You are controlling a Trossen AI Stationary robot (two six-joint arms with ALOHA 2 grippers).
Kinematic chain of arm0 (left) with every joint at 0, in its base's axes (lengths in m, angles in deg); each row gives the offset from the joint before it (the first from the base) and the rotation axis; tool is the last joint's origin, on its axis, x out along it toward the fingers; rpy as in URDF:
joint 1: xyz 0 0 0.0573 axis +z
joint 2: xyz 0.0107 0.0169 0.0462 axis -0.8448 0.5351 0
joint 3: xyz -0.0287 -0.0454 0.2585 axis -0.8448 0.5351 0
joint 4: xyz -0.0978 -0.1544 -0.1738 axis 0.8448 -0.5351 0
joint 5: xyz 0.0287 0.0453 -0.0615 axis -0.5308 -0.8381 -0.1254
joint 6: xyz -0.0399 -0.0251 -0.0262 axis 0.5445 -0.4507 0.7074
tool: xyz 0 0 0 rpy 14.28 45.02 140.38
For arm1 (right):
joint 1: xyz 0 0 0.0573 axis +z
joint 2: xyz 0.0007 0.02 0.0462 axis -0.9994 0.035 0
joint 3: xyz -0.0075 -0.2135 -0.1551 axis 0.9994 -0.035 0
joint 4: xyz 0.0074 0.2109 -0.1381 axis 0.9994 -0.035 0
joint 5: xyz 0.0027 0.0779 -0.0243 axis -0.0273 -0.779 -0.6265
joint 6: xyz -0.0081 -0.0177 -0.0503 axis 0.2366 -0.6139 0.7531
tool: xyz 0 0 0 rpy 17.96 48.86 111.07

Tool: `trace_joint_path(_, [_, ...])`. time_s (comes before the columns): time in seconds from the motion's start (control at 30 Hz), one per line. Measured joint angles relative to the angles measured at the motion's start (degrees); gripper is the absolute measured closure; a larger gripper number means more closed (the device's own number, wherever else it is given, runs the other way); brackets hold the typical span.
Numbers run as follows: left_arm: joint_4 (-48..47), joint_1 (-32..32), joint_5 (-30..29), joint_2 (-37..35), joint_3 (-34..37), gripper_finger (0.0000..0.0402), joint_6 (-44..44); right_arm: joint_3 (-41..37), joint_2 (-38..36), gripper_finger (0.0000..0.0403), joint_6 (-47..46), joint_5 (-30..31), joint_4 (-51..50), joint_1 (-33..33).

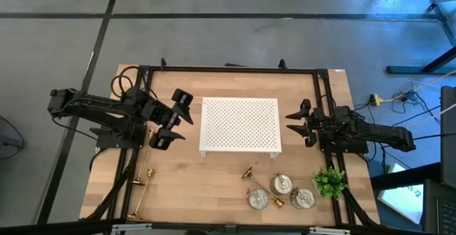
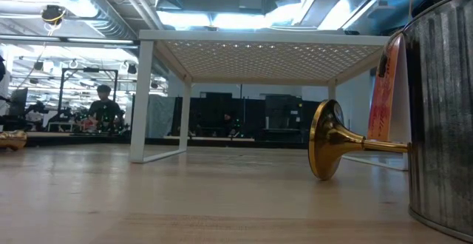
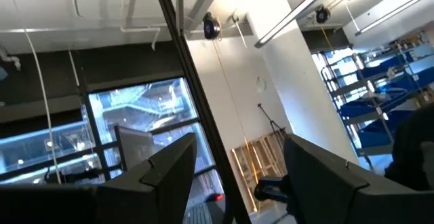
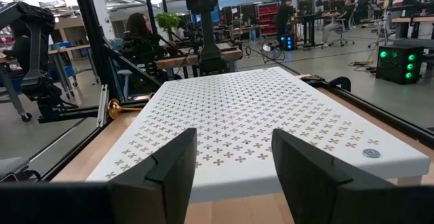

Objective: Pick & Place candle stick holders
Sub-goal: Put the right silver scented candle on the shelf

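Three shiny silver round holders (image 1: pixel 283 186) (image 1: pixel 258 198) (image 1: pixel 303 198) stand near the table's front right. A gold candlestick (image 1: pixel 249 173) lies on its side beside them; in the low view it (image 2: pixel 332 140) rests on its flared base rim and stem. More gold candlesticks (image 1: pixel 140 192) lie at the front left. My left gripper (image 1: pixel 173 119) hangs open above the table, left of the white stand, its fingers (image 3: pixel 169 176) tipped up toward the ceiling. My right gripper (image 1: pixel 300 124) is open and level at the stand's right side, with nothing between its fingers (image 4: pixel 176 163).
The white perforated stand (image 1: pixel 240 124) fills the table's middle between the two grippers. A small green plant (image 1: pixel 330 181) sits at the front right edge. A black frame (image 1: pixel 228 69) borders the table. People sit in the room beyond (image 2: pixel 103 107).
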Motion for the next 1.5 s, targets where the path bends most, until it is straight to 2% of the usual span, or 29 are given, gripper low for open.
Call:
trace_joint_path(0.53, [0.11,0.00,0.00,0.00,0.00,0.0184,0.32,0.00,0.02,0.0208,-0.43,0.63,1.18,0.00])
trace_joint_path(0.6, [0.13,0.00,0.00,0.00,0.00,0.0184,0.84,-0.02,0.04,0.0208,-5.69,0.58,3.83,0.02])
trace_joint_path(0.7, [0.19,0.00,0.00,0.00,0.00,0.0184,1.91,-0.02,0.04,0.0208,-18.85,0.94,9.93,0.02])
trace_joint_path(0.8, [0.29,0.00,0.00,0.00,0.00,0.0184,2.08,-0.02,0.02,0.0208,-25.38,2.60,17.80,0.00])
trace_joint_path(1.1, [0.29,-1.42,0.00,0.00,0.00,0.0184,1.96,0.00,0.02,0.0208,-27.02,-3.02,35.50,0.02])
trace_joint_path(1.5, [0.29,-1.49,0.00,0.00,0.00,0.0184,1.96,0.00,0.02,0.0208,-26.82,-2.84,40.88,0.02])
